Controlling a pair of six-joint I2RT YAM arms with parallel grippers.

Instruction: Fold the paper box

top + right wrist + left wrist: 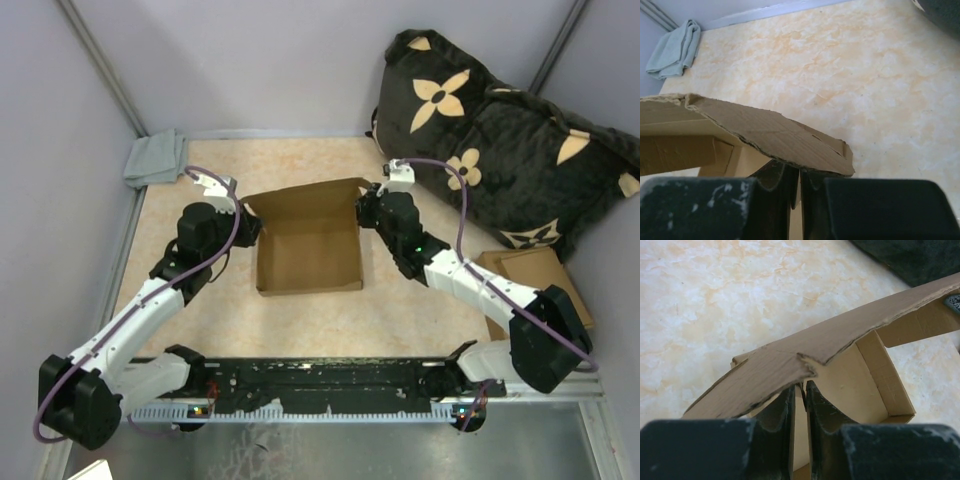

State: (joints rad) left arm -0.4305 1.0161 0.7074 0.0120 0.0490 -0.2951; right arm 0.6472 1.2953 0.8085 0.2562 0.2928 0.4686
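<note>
Your left hand [800, 390] and right hand [796, 172] are each at a side flap of the raised lid; pull unevenly and the cardboard could tear or slip free.

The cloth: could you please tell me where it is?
Top view: the cloth lies in the far left corner of the table, beyond the left gripper.

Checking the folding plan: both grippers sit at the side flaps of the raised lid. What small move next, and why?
Probably open both and back out sideways. The left gripper and right gripper are each at a side flap of the raised lid; the walls already stand, and the lid overhangs them, blocking its closing.
</note>
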